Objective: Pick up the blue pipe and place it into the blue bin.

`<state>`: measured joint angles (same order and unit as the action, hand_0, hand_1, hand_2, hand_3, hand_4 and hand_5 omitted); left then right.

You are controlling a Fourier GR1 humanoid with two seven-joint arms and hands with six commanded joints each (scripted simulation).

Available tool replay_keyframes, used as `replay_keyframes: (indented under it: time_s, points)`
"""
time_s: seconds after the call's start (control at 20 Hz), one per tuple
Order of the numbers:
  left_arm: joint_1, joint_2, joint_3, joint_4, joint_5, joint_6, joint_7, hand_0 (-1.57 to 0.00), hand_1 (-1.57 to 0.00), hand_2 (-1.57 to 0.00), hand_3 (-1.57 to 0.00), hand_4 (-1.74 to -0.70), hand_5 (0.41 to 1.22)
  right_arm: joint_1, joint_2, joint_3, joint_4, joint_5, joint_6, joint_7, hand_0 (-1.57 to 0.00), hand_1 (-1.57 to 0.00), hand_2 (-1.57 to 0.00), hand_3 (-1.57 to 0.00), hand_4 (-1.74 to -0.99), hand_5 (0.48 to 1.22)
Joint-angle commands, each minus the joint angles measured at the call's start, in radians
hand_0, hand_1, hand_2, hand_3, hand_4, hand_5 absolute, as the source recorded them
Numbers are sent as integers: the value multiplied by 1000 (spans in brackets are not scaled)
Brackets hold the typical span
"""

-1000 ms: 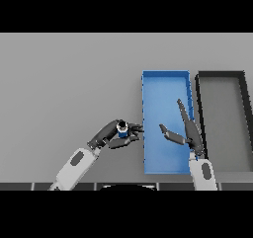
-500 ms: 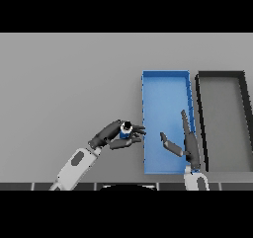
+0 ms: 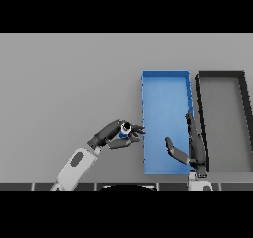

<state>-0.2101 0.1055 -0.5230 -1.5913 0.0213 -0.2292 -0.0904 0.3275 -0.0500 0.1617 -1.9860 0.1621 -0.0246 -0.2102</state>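
Observation:
A short blue pipe [image 3: 125,129] with a dark open end is held in my left hand [image 3: 111,136], whose fingers and thumb curl round it just left of the blue bin [image 3: 165,84]. The pipe hangs close to the bin's left wall, near its front half. My right hand [image 3: 191,145] is over the bin's front right part, fingers straight and thumb spread, holding nothing.
A black bin [image 3: 221,76] stands directly right of the blue bin, their long walls nearly touching. Grey table stretches to the left and back.
My left hand has carried the pipe a little to the right, closer to the blue bin's wall. My right hand has drawn back toward the front edge and lower in view.

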Motion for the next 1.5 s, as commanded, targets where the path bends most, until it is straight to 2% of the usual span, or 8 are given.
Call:
replay_keyframes:
  time_s: [0.0,0.05,0.25,0.65,1.2,1.35,1.4,1.45]
  points:
    - [-4,-5,4,10,-9,3,12,-1571,-1571,-1571,-1571,-1474,1221,-9,-31,8,-49,-11,31,35,1,-8,-16,1,-1163,592]
    - [-8,-7,9,9,-11,-1,16,-1571,-1571,-1571,-1571,-1474,1221,-11,-63,17,-85,-17,64,62,1,-6,-12,1,-1165,589]
    - [1,-5,18,-13,-15,-22,15,-1571,-1571,-1571,-1571,-1473,1221,-92,-150,59,-142,-36,177,309,1,-2,-4,1,-1194,543]
    - [1,-35,25,2,-53,-43,25,-1571,-1571,-1571,-1571,-1475,1221,-300,-154,178,-163,-48,288,497,1,0,0,1,-1239,522]
    - [-11,-76,64,21,-31,-129,36,-1571,-1571,-1571,-1571,-1459,1221,-588,-60,254,-41,-130,380,626,1,1,-1,1,-1208,512]
    - [0,-73,78,18,-42,-141,14,-1571,-1571,-1571,-1571,-1460,1221,-645,-30,262,23,-137,396,653,-24,-108,-130,-49,-1222,517]
    - [-3,-75,85,21,-46,-136,19,-1571,-1571,-1571,-1571,-1515,1221,-658,-20,262,27,-148,400,660,-166,-241,-249,-143,-1255,519]
    - [7,-72,85,18,-49,-140,39,-1571,-1571,-1541,-1304,-1560,1221,-672,-18,253,49,-149,403,654,-398,-437,-428,-307,-1303,520]
